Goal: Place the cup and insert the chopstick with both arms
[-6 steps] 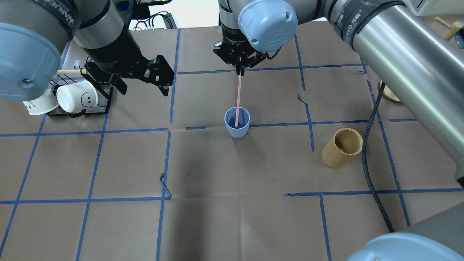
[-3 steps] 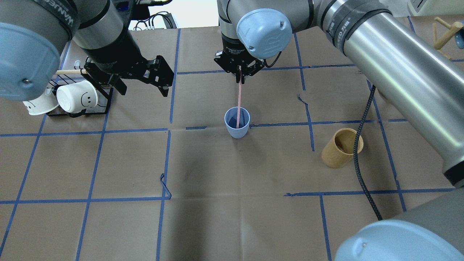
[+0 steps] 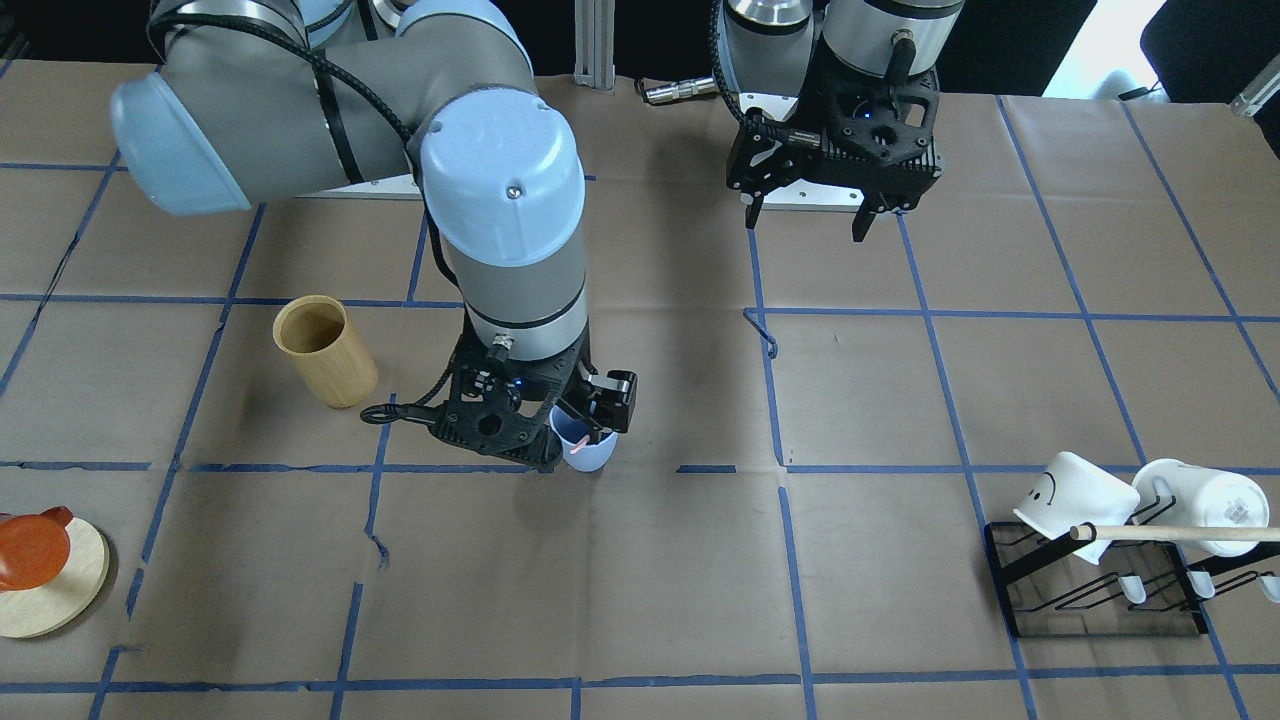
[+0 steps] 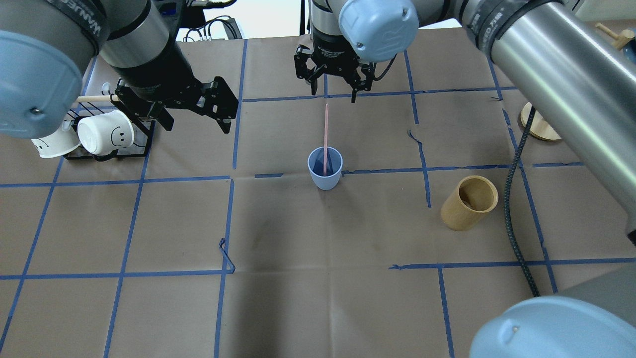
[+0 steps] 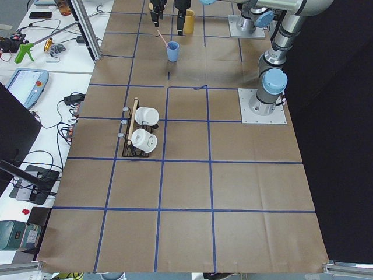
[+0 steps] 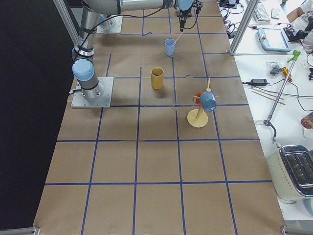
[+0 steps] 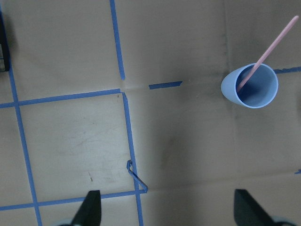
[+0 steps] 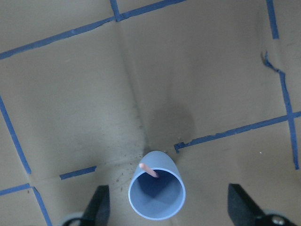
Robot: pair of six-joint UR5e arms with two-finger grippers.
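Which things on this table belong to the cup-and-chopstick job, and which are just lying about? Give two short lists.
Job in hand: light-blue cup; pink chopstick leaning in it; right gripper, open; left gripper, open.

Lying about: tan wooden cylinder; white mugs; black rack; wooden dowel; mug tree.

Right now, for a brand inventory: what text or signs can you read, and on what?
"WANJEED": white print on the black strap of the left arm, again on the strap of the right arm.
Wrist label on the right arm: too small to read.
Smiley face, no words: white mug.
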